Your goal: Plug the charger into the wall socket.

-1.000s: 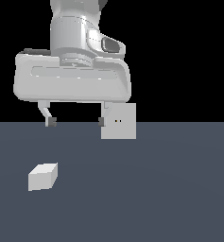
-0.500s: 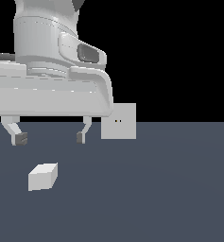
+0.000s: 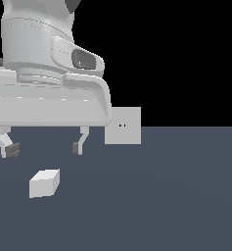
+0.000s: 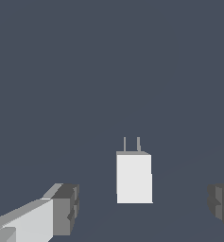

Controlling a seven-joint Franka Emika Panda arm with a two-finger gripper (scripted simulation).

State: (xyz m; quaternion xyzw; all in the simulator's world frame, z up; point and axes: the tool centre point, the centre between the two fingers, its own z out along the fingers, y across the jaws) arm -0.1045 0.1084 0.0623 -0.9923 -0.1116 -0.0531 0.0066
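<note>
The charger is a small white-grey block lying on the dark floor at the exterior view's lower left. In the wrist view the charger shows two thin prongs at one end. My gripper hangs open above the charger, not touching it, with one fingertip and the other fingertip wide apart. In the wrist view my gripper frames the block between its dark pads. The wall socket is an upright light-grey square panel with two tiny dark holes, behind and to the exterior view's right of the gripper.
The dark grey floor stretches flat around both things. The gripper's large white body covers the upper left of the exterior view and partly overlaps the socket's left edge.
The gripper has come towards the camera and to the exterior view's left, ending over the charger, and its fingers have stayed wide open. Charger and socket have not moved.
</note>
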